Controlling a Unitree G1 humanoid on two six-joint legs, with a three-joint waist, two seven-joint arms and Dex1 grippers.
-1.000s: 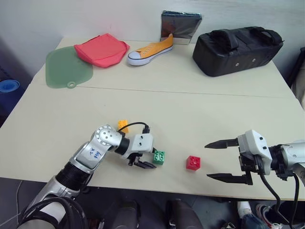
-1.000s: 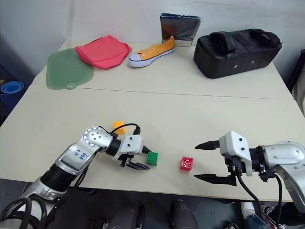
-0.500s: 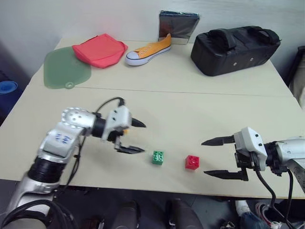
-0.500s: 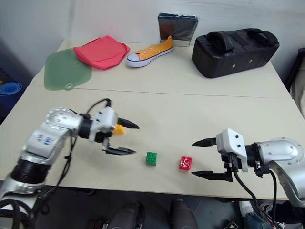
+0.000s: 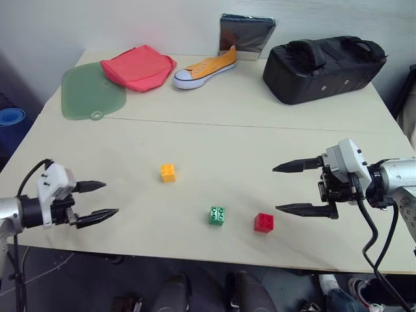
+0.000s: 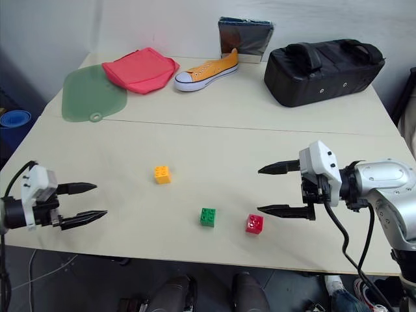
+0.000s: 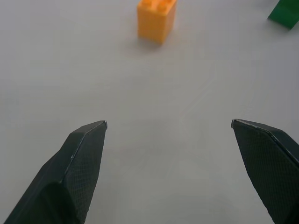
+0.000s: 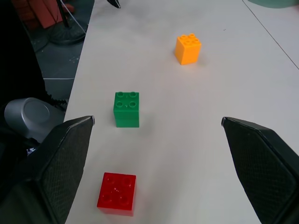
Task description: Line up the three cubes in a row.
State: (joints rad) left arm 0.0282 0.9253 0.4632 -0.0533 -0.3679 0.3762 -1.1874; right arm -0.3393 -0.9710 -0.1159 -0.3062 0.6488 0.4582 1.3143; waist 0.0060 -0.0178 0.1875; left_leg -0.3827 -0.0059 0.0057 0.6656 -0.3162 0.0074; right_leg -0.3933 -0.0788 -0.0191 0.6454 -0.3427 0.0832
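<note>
Right, both pincers stand apart w/ nothing in them. Left gripper [image 5: 99, 199] hangs at the near left edge of the beige table [image 5: 247, 140], the small yellow-orange studded plastic brick [image 5: 168, 172] well ahead of its tips. Small red studded brick [image 5: 263, 222] lies just beside the right gripper [image 5: 279, 188], small green studded brick [image 5: 217, 215] near, just past the red.

No legible text, labels, brand marks, numbers or signs in any view. Surfaces checked: none carries a readable mark.
</note>
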